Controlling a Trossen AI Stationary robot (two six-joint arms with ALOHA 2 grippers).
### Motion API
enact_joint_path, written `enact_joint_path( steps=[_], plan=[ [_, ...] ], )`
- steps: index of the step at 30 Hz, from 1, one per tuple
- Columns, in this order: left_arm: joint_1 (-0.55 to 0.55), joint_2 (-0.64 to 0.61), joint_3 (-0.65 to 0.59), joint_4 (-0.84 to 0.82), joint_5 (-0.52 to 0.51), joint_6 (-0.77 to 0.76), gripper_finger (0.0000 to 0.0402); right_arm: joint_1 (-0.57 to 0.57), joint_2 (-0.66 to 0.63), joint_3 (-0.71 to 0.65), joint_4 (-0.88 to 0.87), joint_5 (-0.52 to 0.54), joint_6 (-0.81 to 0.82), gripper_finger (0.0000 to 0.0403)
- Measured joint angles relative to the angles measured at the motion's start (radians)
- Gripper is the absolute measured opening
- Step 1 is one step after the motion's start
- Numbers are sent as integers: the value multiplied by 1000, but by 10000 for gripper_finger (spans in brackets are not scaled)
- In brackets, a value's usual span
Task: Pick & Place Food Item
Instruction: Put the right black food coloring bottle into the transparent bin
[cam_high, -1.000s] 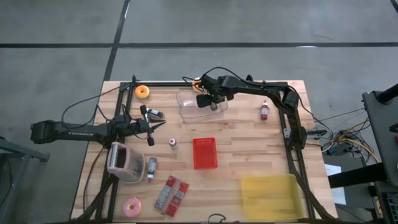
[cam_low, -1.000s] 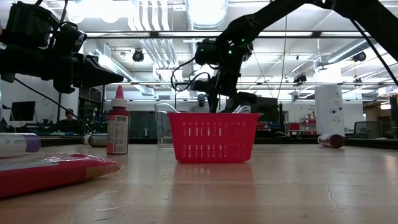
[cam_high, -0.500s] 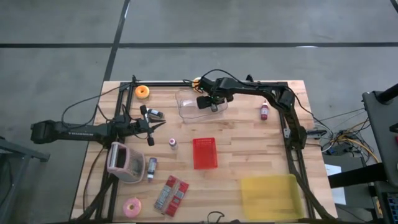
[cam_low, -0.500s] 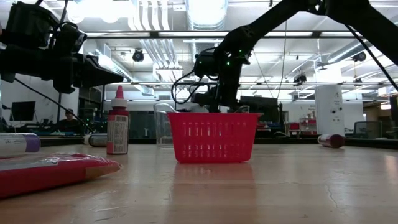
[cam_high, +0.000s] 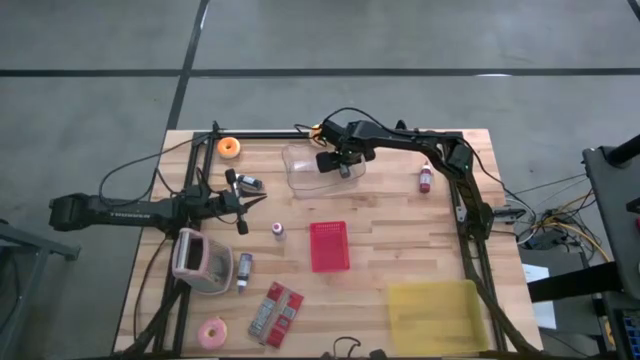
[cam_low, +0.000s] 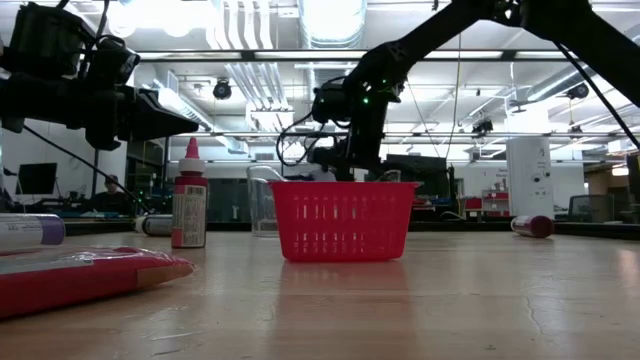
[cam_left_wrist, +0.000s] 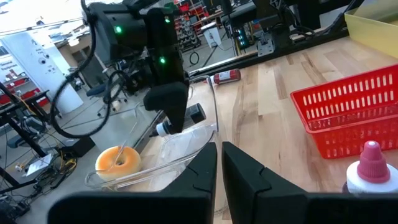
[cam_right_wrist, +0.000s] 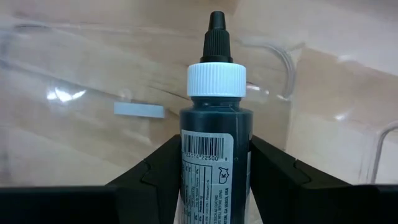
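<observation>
The dark bottle (cam_right_wrist: 216, 155), white-capped with a black nozzle, sits clamped between the right gripper's (cam_high: 338, 163) two fingers, its long axis running across the fingers and its nozzle pointing out to the side above the clear plastic container (cam_high: 303, 168). In the high view the gripper hangs over the container's 3 o'clock end, near the table's (cam_high: 400, 230) 12 o'clock edge; the jaws stand partly apart, pressed to either side of the bottle's body. Whether the bottle's tip touches the container floor is hard to judge. In the right wrist view the container appears to hold nothing but a small pale label on its wall. An orange donut (cam_high: 229, 148) lies at about 9 o'clock from it. The red basket (cam_high: 329, 246) stands at 6 o'clock of the container, well apart, and shows nothing inside in the high view. The yellow tray (cam_high: 435, 315) lies by the table's 5 o'clock corner. The left gripper (cam_high: 246, 205), jaws closed on nothing, waits at about 9 o'clock of the basket.
</observation>
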Motion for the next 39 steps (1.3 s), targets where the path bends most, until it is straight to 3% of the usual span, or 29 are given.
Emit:
enact_joint_path(
  steps=[6, 14, 24, 33, 39],
  plan=[
    [0, 0, 0, 0, 0, 0, 28, 1, -4, 53, -43, -11, -23, 155],
    [0, 0, 0, 0, 0, 0, 28, 14, -6, 97, -50, -13, -188, 155],
    [0, 0, 0, 0, 0, 0, 28, 36, -7, 101, -16, -66, -523, 154],
    [0, 0, 0, 0, 0, 0, 28, 39, 0, 101, -25, -128, -942, 149],
    [0, 0, 0, 0, 0, 0, 28, 36, 5, 82, -40, -146, -1079, 148]
  ],
)
